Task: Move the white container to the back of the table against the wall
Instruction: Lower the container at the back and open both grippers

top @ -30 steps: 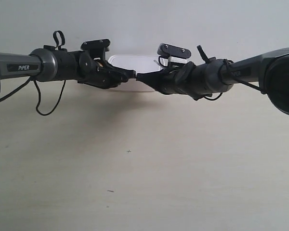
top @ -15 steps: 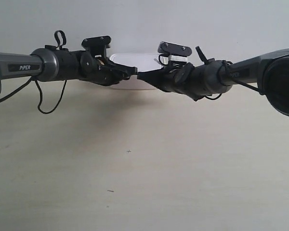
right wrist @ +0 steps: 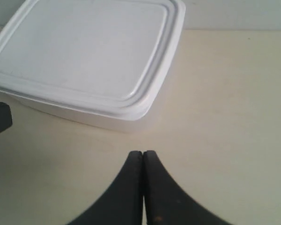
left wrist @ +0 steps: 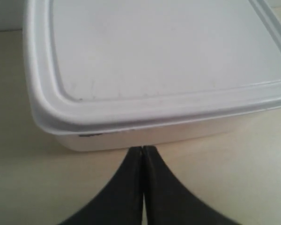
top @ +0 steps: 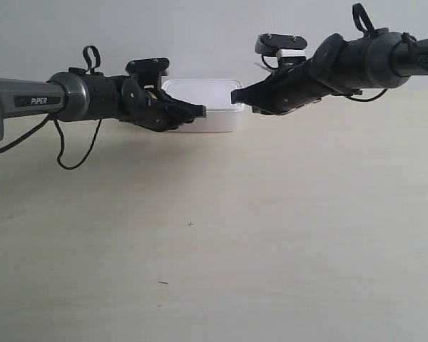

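L fingers (left wrist: 135, 165) pressed together, tips right at the white container (top: 215, 96) side, contact unclear. R fingers (right wrist: 135, 167) also pressed together, empty, raised a bit apart from its other end. "PIPER" (top: 36, 100) reads on the L arm (top: 64, 98), w/ a black cable (top: 75, 153) looping below; container sits lid-on at the back of the desk (top: 271, 235), by the wall (top: 200, 35).

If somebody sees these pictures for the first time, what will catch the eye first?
The white container sits at the back of the table, by the wall. The left gripper, shut, points its tips at the container's side; the right gripper, also shut, hovers farther off.
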Controlling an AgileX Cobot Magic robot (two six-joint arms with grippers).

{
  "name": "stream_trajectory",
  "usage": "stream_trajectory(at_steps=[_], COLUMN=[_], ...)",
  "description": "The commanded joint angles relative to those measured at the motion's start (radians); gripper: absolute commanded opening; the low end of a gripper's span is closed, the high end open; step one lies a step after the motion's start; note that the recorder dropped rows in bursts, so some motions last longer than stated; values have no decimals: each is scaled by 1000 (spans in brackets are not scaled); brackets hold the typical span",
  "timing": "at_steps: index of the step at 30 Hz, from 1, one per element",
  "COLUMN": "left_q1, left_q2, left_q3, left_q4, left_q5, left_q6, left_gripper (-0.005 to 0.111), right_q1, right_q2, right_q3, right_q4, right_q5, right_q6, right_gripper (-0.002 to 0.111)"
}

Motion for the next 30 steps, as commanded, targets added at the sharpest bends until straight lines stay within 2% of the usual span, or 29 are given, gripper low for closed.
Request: stream_trajectory(at_steps=[1,6,12,18,20,26,30], left_q1=[-5,-32,-34,-34,-23,40,88], left_q2=[-2,-2,4,6,-9,-78,-143], left_q3=[-6,-6,-6,-6,-6,-4,48], left_q4=[-37,-55,-88,-74,-74,-76,-76], left_q5=[-16,-56,-77,-25,16,65,72], left_q6=[5,8,8,69,130,135,135], left_gripper=[0,0,0,0,0,0,0], right_q1=[-1,-1,-1,-1,0,36,82], right_q2=[-11,-11,-11,-11,-11,-11,12], right_q3=[-5,-5,-5,-5,-5,-5,-6], right_q4=[-13,-13,-13,10,17,31,31], right_q5=[33,35,38,42,44,39,-3], right_q6=[-12,-10,-10,-10,-10,-31,-64], right_gripper=[0,0,0,0,0,0,0])
